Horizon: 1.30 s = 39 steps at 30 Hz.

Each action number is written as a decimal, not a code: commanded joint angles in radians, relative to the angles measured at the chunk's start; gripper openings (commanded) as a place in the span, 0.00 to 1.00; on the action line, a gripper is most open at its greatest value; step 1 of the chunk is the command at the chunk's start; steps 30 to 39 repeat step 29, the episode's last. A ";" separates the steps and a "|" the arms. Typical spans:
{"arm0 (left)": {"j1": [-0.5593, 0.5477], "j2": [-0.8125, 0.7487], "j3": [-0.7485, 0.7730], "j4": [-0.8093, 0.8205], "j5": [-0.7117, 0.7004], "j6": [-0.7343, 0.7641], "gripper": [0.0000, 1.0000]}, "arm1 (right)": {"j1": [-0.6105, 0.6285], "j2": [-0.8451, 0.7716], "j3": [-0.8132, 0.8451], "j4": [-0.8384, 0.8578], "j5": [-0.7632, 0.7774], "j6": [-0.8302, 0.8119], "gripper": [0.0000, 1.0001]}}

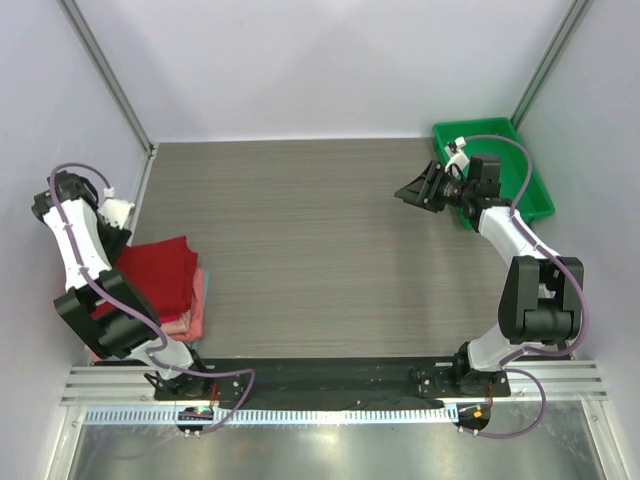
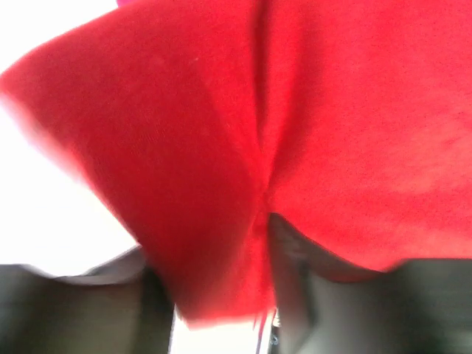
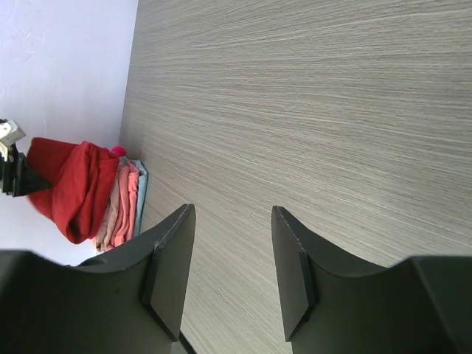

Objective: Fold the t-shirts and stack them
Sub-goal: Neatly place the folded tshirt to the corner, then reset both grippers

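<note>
Our left fingers [image 2: 221,295] touch the red shirt [image 1: 155,275], lower left; we cannot tell their grip. Our right fingers [image 3: 232,273] are open, empty, far off.

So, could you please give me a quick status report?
Right gripper open, empty. Left gripper against dark red cloth t-shirt, grip unclear. Shirt lies folded atop salmon-pink folded stack. Nothing in the way.

One stack of t-shirts [image 1: 192,315] lies at the worktop's [image 1: 320,230] left edge. It has one crimson shirt [image 1: 160,268] on top, then pink and salmon layers [image 3: 124,206] and one pale blue layer [image 3: 141,193] beneath; their exact number is unclear. One green tray [image 1: 490,127] sits at the far right corner. Two arms are present, the left arm [image 1: 85,262] and the right arm [image 1: 522,245].
</note>
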 commanded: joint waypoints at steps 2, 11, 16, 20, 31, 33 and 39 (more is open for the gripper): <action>-0.020 -0.050 0.123 0.055 0.054 -0.090 0.57 | 0.005 -0.021 0.017 0.044 0.011 -0.027 0.52; -0.504 -0.228 0.188 0.403 0.073 -0.376 0.99 | 0.006 -0.061 -0.003 -0.019 0.086 -0.164 0.72; -0.578 -0.193 0.162 0.471 0.261 -0.724 1.00 | 0.092 -0.103 0.007 -0.123 0.301 -0.342 1.00; -0.653 -0.124 0.133 0.508 0.337 -0.837 1.00 | 0.183 -0.164 0.007 -0.169 0.663 -0.347 1.00; -0.700 0.021 0.174 0.566 0.351 -0.895 1.00 | 0.206 -0.173 0.040 -0.209 0.845 -0.414 1.00; -0.700 0.021 0.174 0.566 0.351 -0.895 1.00 | 0.206 -0.173 0.040 -0.209 0.845 -0.414 1.00; -0.700 0.021 0.174 0.566 0.351 -0.895 1.00 | 0.206 -0.173 0.040 -0.209 0.845 -0.414 1.00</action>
